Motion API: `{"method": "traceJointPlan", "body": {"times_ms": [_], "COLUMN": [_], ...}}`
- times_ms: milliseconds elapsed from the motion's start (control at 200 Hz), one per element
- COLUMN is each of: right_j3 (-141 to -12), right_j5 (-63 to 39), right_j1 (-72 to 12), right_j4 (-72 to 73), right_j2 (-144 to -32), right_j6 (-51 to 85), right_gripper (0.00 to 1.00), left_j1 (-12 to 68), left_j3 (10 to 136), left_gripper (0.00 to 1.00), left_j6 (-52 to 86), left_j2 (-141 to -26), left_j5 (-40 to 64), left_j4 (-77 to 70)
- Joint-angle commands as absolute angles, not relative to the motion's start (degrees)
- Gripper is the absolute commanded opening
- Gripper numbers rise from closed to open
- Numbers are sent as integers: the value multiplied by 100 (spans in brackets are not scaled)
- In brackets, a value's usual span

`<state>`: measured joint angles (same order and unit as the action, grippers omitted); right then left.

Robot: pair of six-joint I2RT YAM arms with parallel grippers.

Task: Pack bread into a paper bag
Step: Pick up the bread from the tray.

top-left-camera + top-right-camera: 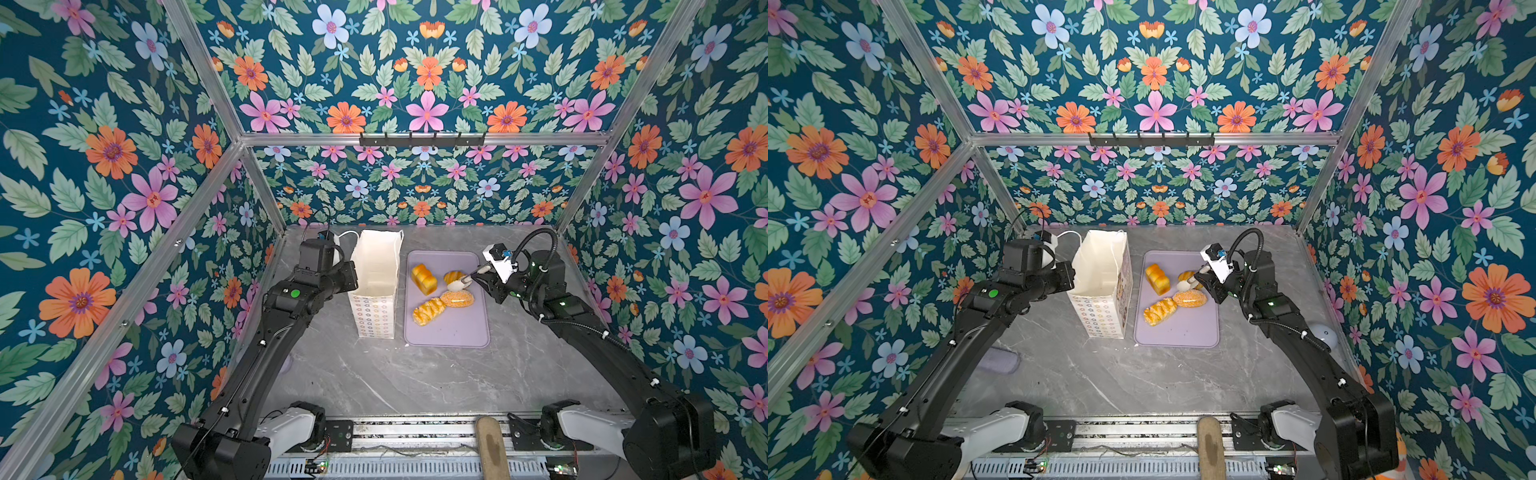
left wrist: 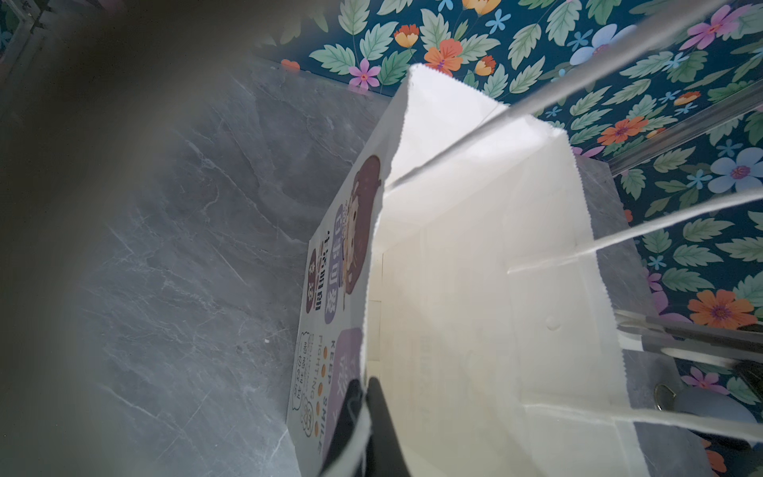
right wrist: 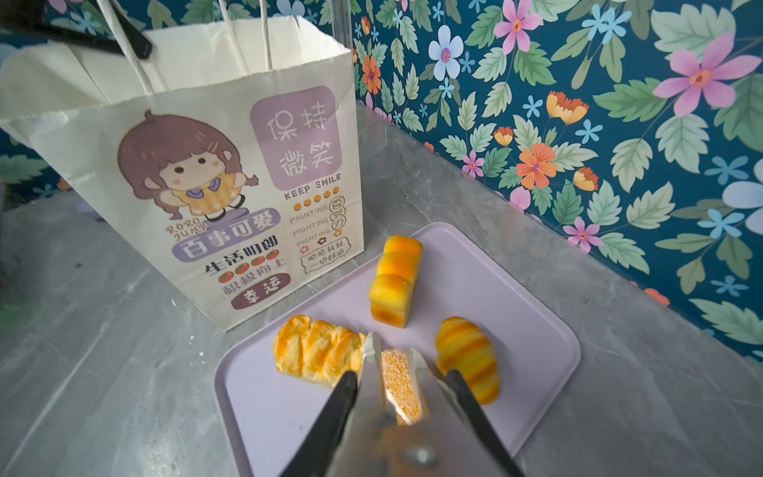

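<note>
Bread (image 1: 424, 279): 4 pieces on 1 tray (image 1: 451, 332); left jaws pinch 1 paper bag (image 1: 372, 316), right jaws grip tongs (image 1: 458, 284).

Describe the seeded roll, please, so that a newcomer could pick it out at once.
Right of the standing paper bag lies a lilac tray. Of the four pieces on it, the seeded oval roll lies just right of the braided roll. It alone has a grainy, seed-speckled crust.

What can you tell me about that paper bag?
The paper bag is white, saw-toothed at its open top, with cord handles, pastel rings on a narrow side and a cartoon girl on a broad one. It stands upright on the grey table beside the lilac tray; the left gripper pinches its rim.
</note>
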<state>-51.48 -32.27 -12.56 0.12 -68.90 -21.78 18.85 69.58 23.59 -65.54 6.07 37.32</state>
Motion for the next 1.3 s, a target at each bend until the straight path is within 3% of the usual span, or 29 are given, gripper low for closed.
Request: {"method": "traceJointPlan", "body": {"times_ms": [0, 350, 780, 1295], "right_j3": [-5405, -6433, -7029, -7343], "right_j5": [-3499, -4286, -4239, -4109], "right_j1": [-1097, -742, -673, -589], "right_j4": [245, -347, -1002, -1387], "right_j2": [-7099, -8196, -8904, -9435], "right_j6": [-2898, -3895, -4619, -4921], "right_gripper": [36, 37, 45, 46], "left_j1": [1888, 1883, 1882, 1878], "left_j3": [7006, 6992, 7003, 7123], "left_gripper": [0, 0, 0, 0], "left_j6": [2285, 2285, 2277, 2172], "left_j2": [-6505, -6526, -6596, -6677], "left_j5": [624, 636, 657, 703], "left_j4": [3700, 3687, 3665, 3717]}}
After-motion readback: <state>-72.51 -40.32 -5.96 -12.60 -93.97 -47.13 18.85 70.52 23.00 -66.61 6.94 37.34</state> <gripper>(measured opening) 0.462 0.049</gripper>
